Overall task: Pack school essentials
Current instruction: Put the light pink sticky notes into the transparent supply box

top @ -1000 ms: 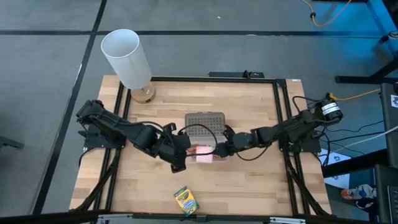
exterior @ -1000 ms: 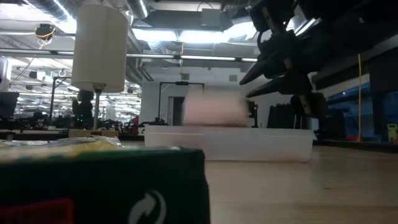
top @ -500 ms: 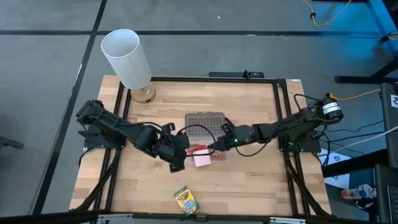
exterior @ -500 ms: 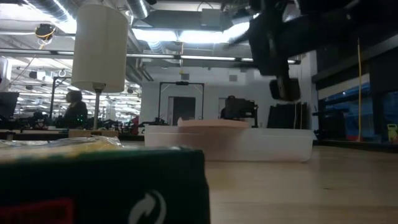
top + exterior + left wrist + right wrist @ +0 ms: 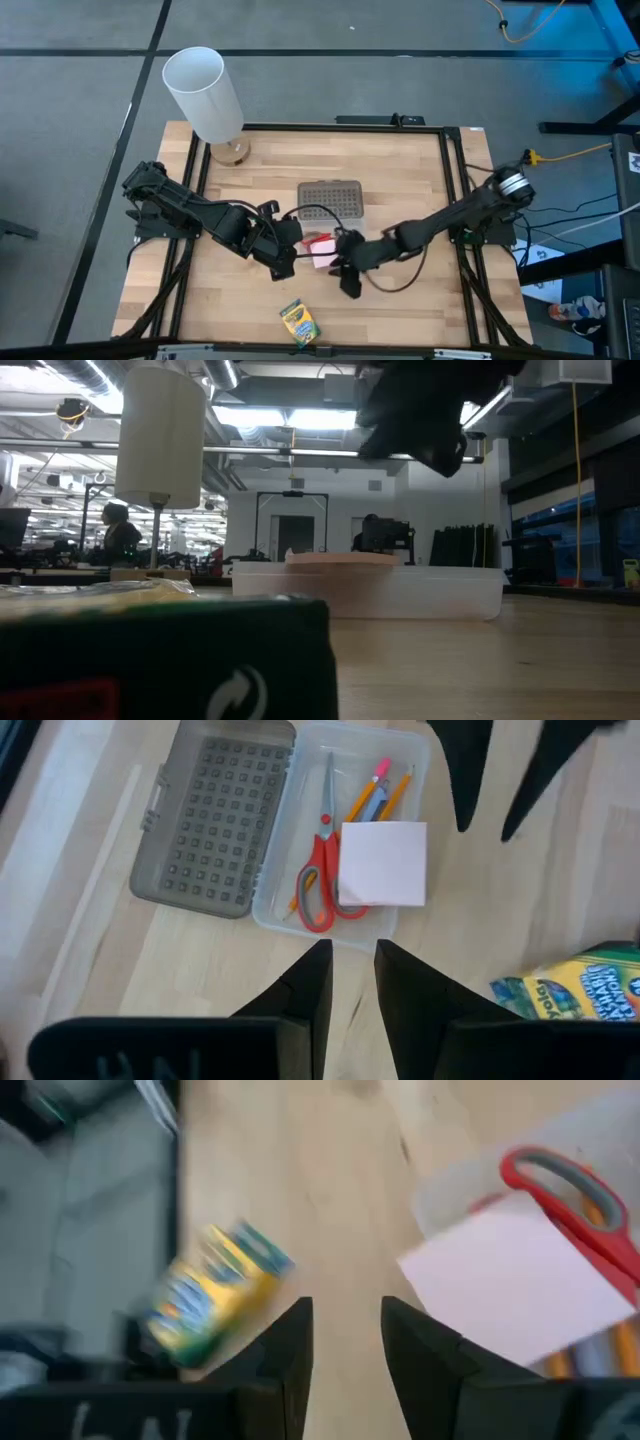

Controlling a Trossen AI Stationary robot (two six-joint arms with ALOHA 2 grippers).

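- Both sets of jaws stand apart with nothing between them: on my left wrist feed the left gripper (image 5: 350, 982) has a narrow gap between its fingers, and on my right wrist feed the right gripper (image 5: 345, 1342) shows the same.
- From above I see the left gripper (image 5: 283, 262) high over the middle of the table (image 5: 420, 180), just beside the clear case (image 5: 410, 760) on its left-edge side.
- I have the right gripper (image 5: 349, 282) on the near-edge side of that case, between it and the crayon box (image 5: 298, 322).
- That yellow-green crayon box lies apart from everything else close to the table's near edge; it fills the foreground of my low feed (image 5: 160, 650).
- Inside the clear case I can see the pink sticky-note pad (image 5: 383, 863) lying flat on top, with the red-handled scissors (image 5: 322, 870) just beside it, handles toward the left end.
- Two orange pencils (image 5: 385, 792) and a blue-grey pen (image 5: 366, 808) poke out from under the pad at the right end of the case.
- The grey dotted lid (image 5: 212, 818) lies open flat on the table, hinged along the case's side.
- A tall white cylinder (image 5: 203, 95) stands at the far left corner.
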